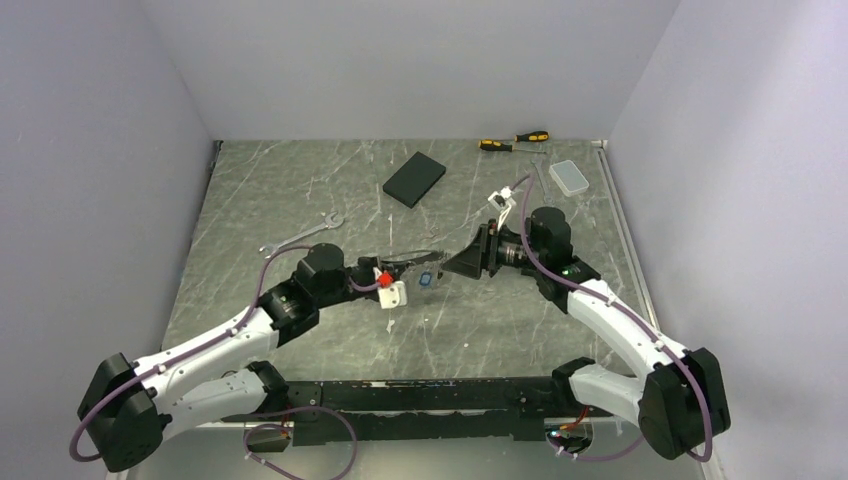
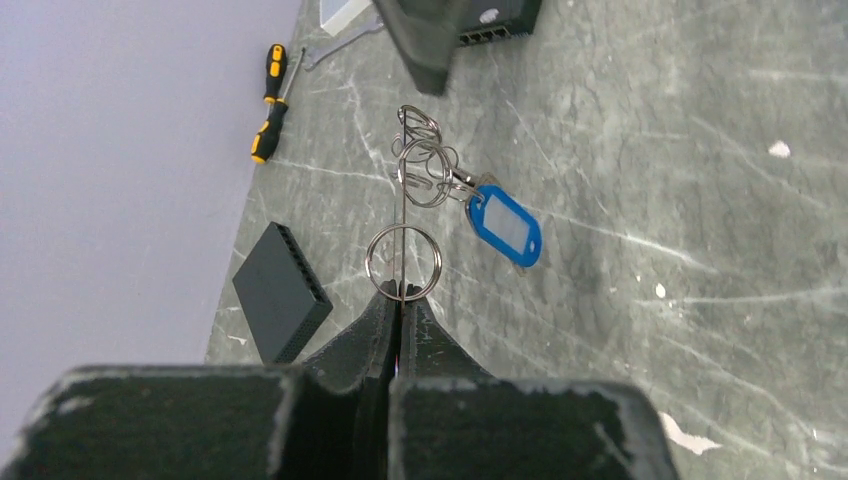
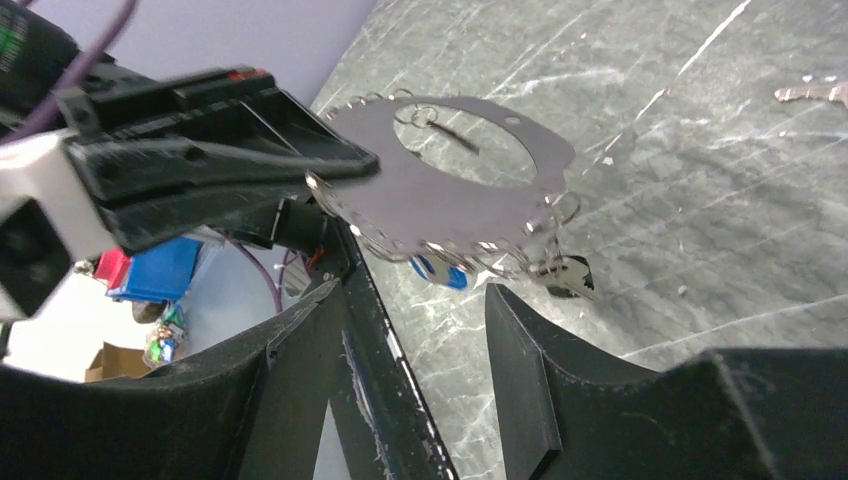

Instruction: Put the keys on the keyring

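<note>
The keyring (image 3: 400, 200) is a large flat silver oval loop, held in the air above the table. My left gripper (image 2: 400, 296) is shut on its near edge, which shows edge-on in the left wrist view. Small split rings (image 2: 404, 262) hang from it, along with a blue-tagged key (image 2: 505, 226) and a black-headed key (image 3: 570, 280). My right gripper (image 3: 415, 335) is open and empty, its fingers just short of the keyring's far end. In the top view the left gripper (image 1: 392, 268) and right gripper (image 1: 447, 268) face each other. A loose silver key (image 3: 815, 93) lies on the table.
A silver wrench (image 1: 300, 237) lies at the left. A black box (image 1: 414, 178) sits at the back centre. Screwdrivers (image 1: 513, 141) and a clear plastic box (image 1: 571, 177) are at the back right. Walls close in three sides.
</note>
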### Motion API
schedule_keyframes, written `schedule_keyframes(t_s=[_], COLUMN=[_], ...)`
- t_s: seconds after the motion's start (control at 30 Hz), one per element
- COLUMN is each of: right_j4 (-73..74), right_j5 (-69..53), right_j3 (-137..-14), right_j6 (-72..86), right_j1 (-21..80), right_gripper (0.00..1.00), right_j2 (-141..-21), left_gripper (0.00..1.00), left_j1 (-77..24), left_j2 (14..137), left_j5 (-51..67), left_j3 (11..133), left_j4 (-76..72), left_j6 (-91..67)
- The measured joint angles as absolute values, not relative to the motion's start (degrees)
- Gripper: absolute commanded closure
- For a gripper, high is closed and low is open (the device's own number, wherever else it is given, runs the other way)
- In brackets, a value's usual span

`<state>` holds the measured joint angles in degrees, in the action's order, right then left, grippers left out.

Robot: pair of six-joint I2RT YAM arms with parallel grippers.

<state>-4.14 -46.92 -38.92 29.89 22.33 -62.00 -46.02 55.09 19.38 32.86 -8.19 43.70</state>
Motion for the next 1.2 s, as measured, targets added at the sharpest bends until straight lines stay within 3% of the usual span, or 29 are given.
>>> schedule_keyframes(t_s=[0.17,0.6,1.1,1.2], right_j4=[-13.1,-30.6,-34.3,-34.0], right_j5=[-46.9,-47.7,-48.0,-48.0], right_j3=[-32.7,-30.0,-29.7,-29.7], right_j6=[34.1,42.1,43.8,43.5], right_j1=[22.3,22.3,22.3,22.3], right_gripper=[0.44,0.47,0.87,0.89], right_j2=[-62.0,-62.1,-62.7,-62.7], left_gripper=[1.0,1.0,1.0,1.0], left_j1=[-46.0,-46.0,-46.0,-46.0], left_j2=[55.8,55.8,55.8,55.8], left_j5=[19.4,19.6,19.6,19.6], left_j3=[35.2,36.2,37.0,37.0], left_j4=[-8.8,-9.1,-9.2,-9.2], left_j6=[39.5,32.9,30.3,30.3])
